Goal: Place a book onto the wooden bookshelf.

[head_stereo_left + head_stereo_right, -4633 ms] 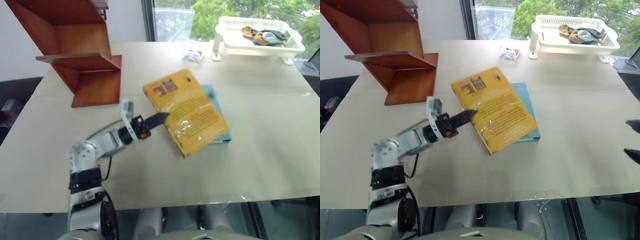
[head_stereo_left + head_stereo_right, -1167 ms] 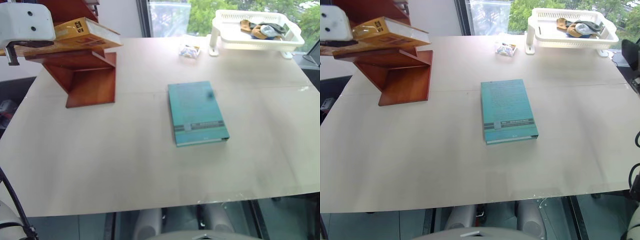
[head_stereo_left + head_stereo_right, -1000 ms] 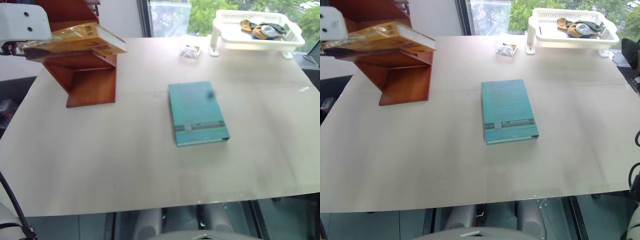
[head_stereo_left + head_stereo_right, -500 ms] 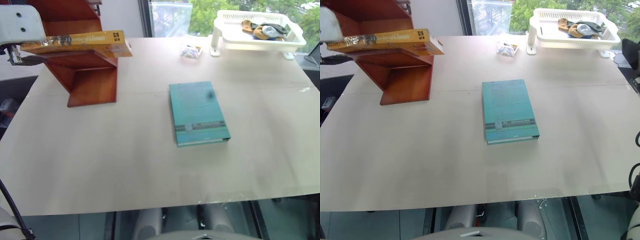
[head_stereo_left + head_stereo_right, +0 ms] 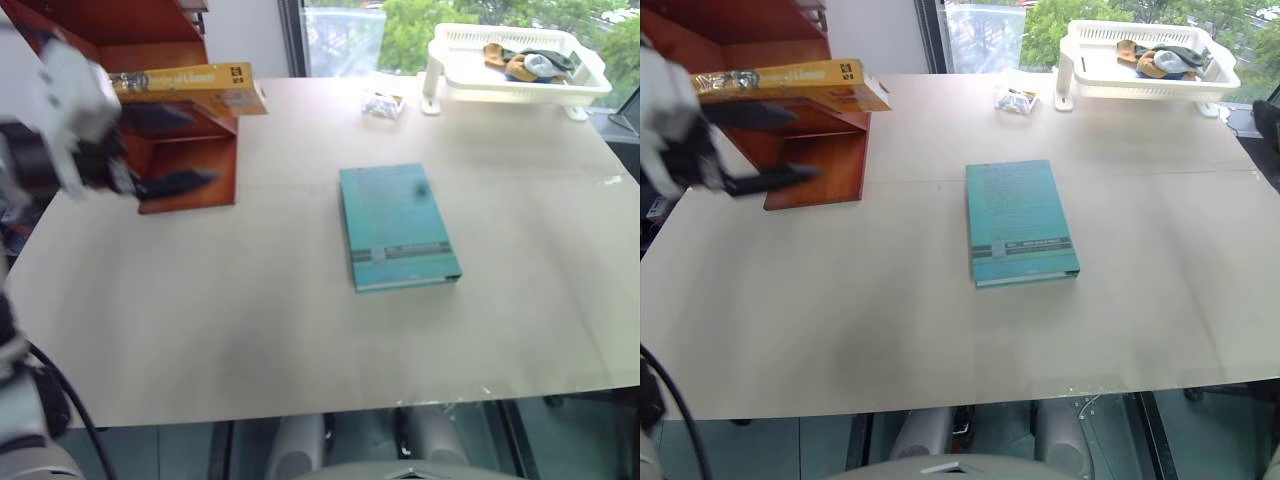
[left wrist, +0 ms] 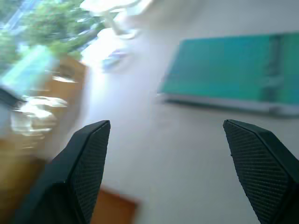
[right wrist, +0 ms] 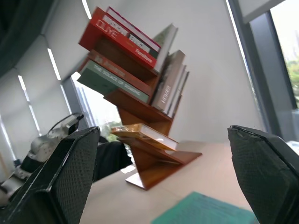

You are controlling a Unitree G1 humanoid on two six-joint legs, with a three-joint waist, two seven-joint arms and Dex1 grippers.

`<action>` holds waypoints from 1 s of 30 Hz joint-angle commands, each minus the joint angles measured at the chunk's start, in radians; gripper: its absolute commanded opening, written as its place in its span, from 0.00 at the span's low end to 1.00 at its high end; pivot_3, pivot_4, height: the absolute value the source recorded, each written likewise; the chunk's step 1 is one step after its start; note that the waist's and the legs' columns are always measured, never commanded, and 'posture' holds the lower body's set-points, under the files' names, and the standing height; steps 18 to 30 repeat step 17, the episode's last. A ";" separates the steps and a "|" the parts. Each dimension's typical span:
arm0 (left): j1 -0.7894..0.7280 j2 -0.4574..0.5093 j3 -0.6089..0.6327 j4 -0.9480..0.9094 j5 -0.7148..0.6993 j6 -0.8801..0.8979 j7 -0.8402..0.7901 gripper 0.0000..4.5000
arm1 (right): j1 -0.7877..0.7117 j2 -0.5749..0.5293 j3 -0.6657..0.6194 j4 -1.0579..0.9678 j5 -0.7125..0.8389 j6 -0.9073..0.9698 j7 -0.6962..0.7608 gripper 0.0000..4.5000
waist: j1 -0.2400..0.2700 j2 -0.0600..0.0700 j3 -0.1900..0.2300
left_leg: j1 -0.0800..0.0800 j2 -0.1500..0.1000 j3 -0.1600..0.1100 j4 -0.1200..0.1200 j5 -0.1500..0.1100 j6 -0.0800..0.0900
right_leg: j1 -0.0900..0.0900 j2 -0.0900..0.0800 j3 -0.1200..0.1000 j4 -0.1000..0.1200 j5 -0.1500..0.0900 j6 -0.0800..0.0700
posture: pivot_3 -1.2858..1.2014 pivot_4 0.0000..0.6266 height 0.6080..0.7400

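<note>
The left eye view shows the book (image 5: 185,87) lying flat on a ledge of the wooden bookshelf (image 5: 185,150), its yellow spine with dark lettering facing out and one end jutting past the ledge's edge toward the middle of the table (image 5: 300,330). Just beside and below it hangs the left gripper (image 5: 165,150), its two black fingers spread wide and holding nothing, one finger in front of the ledge under the book and the other lower, across the shelf's base panel; neither finger touches the book. In the left wrist view those fingers (image 6: 86,163) stand far apart, and between and beyond them lies the teal book (image 6: 233,81) flat on the table, with the shelf's reddish wood off past one finger. The teal book sits well apart from the shelf, near the table's middle. Farther away, at the far edge by the window, are a small packet (image 5: 383,103) and a white basket (image 5: 515,75) holding some items (too small to make out). In the right wrist view the right gripper (image 7: 170,186) also has its fingers spread with nothing between them; beyond the gap stands the shelf, with other books on its upper tiers and the orange-yellow book on a lower ledge.
</note>
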 commanded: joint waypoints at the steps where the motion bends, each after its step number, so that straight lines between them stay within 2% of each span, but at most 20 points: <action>1: 0.118 -0.093 0.002 -0.113 -0.036 0.003 0.124 0.90 | 0.077 -0.038 -0.030 -0.056 -0.032 -0.073 0.051 1.00 | -0.001 0.000 0.000 | 0.001 0.000 -0.001 0.000 0.000 0.000 | 0.001 0.000 0.001 0.001 0.000 0.000 | 0.52 0.24 1.00; 5: 0.215 -0.203 -0.045 -0.111 -0.021 -0.011 0.245 0.90 | 0.190 -0.032 -0.014 -0.059 -0.155 -0.222 0.051 1.00 | 0.000 0.000 0.000 | 0.004 -0.001 0.000 0.001 0.000 0.000 | 0.004 0.000 0.001 0.001 0.000 0.000 | 0.52 0.24 1.00; 9: 0.299 -0.250 -0.087 -0.088 -0.001 -0.043 0.309 0.90 | 0.297 -0.033 0.002 -0.046 -0.250 -0.337 0.051 1.00 | 0.000 0.000 -0.001 | 0.004 -0.002 0.000 0.001 0.000 0.000 | 0.004 -0.001 0.001 0.002 0.000 0.000 | 0.52 0.24 1.00; 17: 0.400 -0.243 -0.125 -0.078 -0.001 -0.094 0.329 0.90 | 0.325 -0.022 -0.031 -0.011 -0.281 -0.431 0.051 1.00 | -0.002 0.000 -0.001 | 0.006 -0.002 0.000 0.001 0.000 0.000 | 0.004 -0.001 0.003 0.003 0.000 0.000 | 0.52 0.24 1.00; 30: 0.400 -0.243 -0.125 -0.078 -0.001 -0.094 0.329 0.90 | 0.325 -0.022 -0.031 -0.011 -0.281 -0.431 0.051 1.00 | -0.002 0.000 -0.001 | 0.006 -0.002 0.000 0.001 0.000 0.000 | 0.004 -0.001 0.003 0.003 0.000 0.000 | 0.52 0.24 1.00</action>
